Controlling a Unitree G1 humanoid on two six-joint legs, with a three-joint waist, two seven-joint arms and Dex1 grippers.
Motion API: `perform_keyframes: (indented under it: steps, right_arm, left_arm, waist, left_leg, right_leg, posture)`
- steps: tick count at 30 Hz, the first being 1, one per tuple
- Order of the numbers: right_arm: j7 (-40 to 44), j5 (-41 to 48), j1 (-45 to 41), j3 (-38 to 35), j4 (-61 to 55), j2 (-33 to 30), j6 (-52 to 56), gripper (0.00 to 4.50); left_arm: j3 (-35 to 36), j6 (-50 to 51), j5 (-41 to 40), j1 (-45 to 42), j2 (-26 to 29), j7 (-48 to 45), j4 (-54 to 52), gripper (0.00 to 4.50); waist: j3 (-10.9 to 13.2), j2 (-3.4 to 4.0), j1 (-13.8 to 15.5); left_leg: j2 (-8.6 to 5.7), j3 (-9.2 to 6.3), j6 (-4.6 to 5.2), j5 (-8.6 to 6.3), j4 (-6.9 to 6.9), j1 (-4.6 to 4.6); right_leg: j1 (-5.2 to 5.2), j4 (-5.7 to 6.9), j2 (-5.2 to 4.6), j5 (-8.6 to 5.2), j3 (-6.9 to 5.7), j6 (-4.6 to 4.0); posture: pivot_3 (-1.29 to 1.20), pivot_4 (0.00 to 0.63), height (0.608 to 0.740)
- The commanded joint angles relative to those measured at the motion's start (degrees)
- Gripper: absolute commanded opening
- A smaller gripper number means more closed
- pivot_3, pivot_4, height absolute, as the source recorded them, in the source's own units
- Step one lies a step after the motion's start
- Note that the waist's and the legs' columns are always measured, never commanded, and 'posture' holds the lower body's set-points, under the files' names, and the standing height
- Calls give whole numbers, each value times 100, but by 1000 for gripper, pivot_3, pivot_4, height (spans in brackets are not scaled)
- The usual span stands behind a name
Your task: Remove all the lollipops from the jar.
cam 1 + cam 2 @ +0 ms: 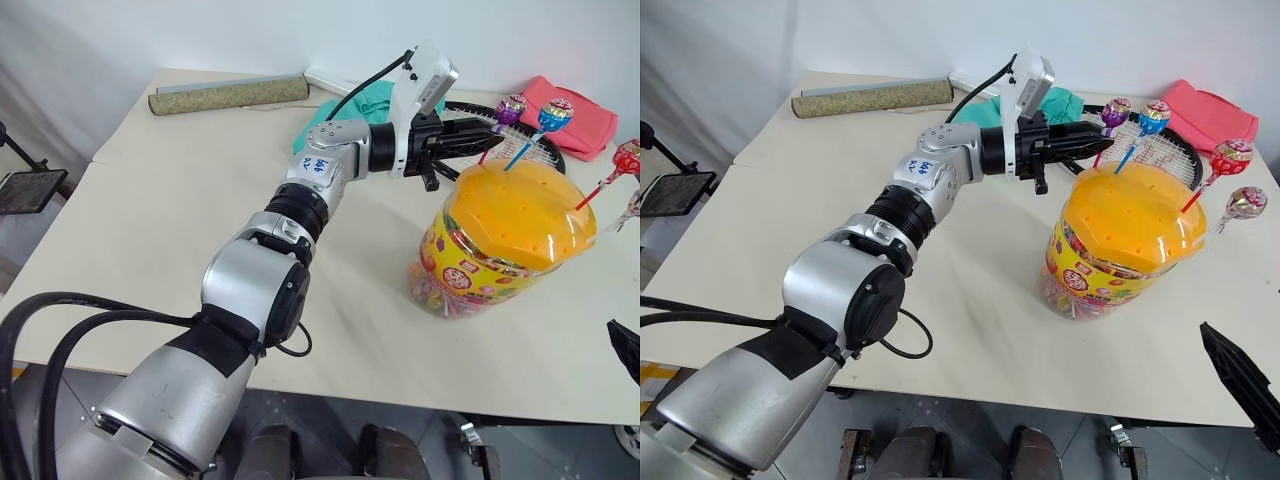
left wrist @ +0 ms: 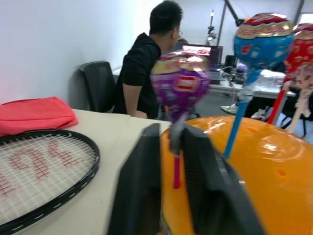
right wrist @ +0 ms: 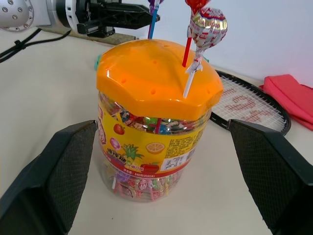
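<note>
The jar (image 1: pixel 1095 270) is a clear tub with a yellow printed label and an orange domed lid (image 1: pixel 1130 215), standing at the right of the table. Several lollipops stand in the lid's holes: a purple one (image 1: pixel 1114 112), a blue-red one (image 1: pixel 1155 115), a red one (image 1: pixel 1231 156) and a silvery-pink one (image 1: pixel 1246 202). My left gripper (image 1: pixel 488 128) reaches in level from the left and is closing on the purple lollipop's pink stick (image 2: pixel 176 171), just above the lid. My right gripper (image 3: pixel 161 129) stands open on the near side of the jar, its fingers (image 3: pixel 63 171) clear of it.
A racket (image 2: pixel 44 171) lies behind the jar, with a pink cloth (image 1: pixel 580 120) beyond it. A teal cloth (image 1: pixel 375 100) and a rolled mat (image 1: pixel 230 95) lie at the table's back. A person (image 2: pixel 146 73) sits at a desk beyond the table.
</note>
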Motion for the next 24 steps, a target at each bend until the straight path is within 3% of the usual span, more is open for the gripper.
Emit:
perform_keyframes:
  steps: [1, 10, 14, 24]
  right_arm:
    - [-133, 121, 8, -94, 40, -186, -204, 4500]
    - [-142, -7, -478, 80, 548, -881, -69, 4500]
    - [-30, -3, -659, 175, 704, -1111, -13, 4500]
    - [491, 147, -774, 89, 954, -1601, 297, 4500]
  left_arm:
    - [264, 70, -208, -491, 114, 185, -217, 16]
    - [441, 454, -212, -764, 712, 690, -432, 16]
    - [10, 1535, 232, -650, 1294, 1057, -417, 16]
    - [-1274, 3672, 1398, 813, 2546, 1337, -1095, 16]
  waist:
    - [0, 0, 0]
    - [0, 0, -9]
    - [-1, 2, -10]
    - [0, 1, -27]
  left_leg:
    - [0, 0, 0, 0, 0, -1]
    - [0, 1, 2, -1, 1, 2]
    - [0, 2, 2, -1, 1, 1]
    - [-2, 1, 0, 0, 3, 2]
  right_leg:
    - [-1, 0, 0, 0, 0, 0]
    - [-2, 2, 0, 1, 2, 1]
    - [-2, 2, 0, 1, 1, 2]
    - [-3, 9, 0, 2, 3, 4]
  posture:
    - [0, 150, 740]
    - [0, 150, 740]
    - [0, 150, 740]
    - [0, 150, 740]
